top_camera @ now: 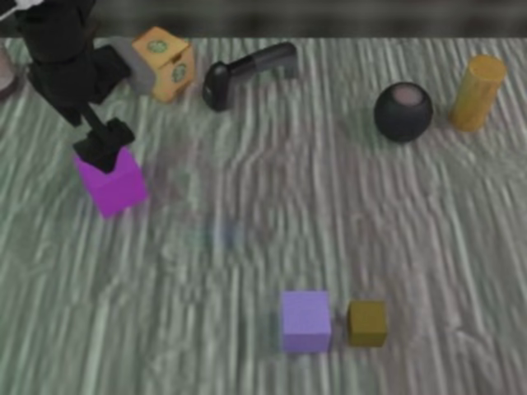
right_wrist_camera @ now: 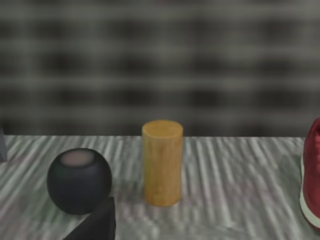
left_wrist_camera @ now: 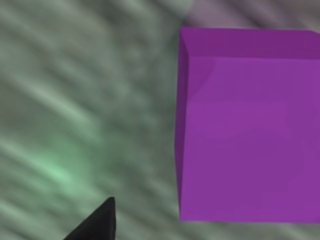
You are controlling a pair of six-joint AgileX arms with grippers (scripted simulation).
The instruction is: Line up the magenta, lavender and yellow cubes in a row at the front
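Observation:
The large magenta cube point(top_camera: 114, 183) rests on the table at the left, behind the other two. My left gripper point(top_camera: 104, 153) hangs open just above its back edge, and no finger touches it. The left wrist view shows the magenta cube point(left_wrist_camera: 250, 130) standing free on the table, with one dark fingertip point(left_wrist_camera: 102, 222) well off to its side. The lavender cube point(top_camera: 305, 321) and the small mustard-yellow cube point(top_camera: 366, 322) sit side by side at the front, a narrow gap between them. My right arm is parked outside the top view, and only one of its fingertips point(right_wrist_camera: 100, 222) shows.
Along the back stand an orange cube with green round marks point(top_camera: 165, 62), a black handheld scanner point(top_camera: 247, 72), a dark ball point(top_camera: 403, 111) and a tall yellow-orange cylinder point(top_camera: 476, 92). A red shoe point(right_wrist_camera: 312, 175) shows at the edge of the right wrist view.

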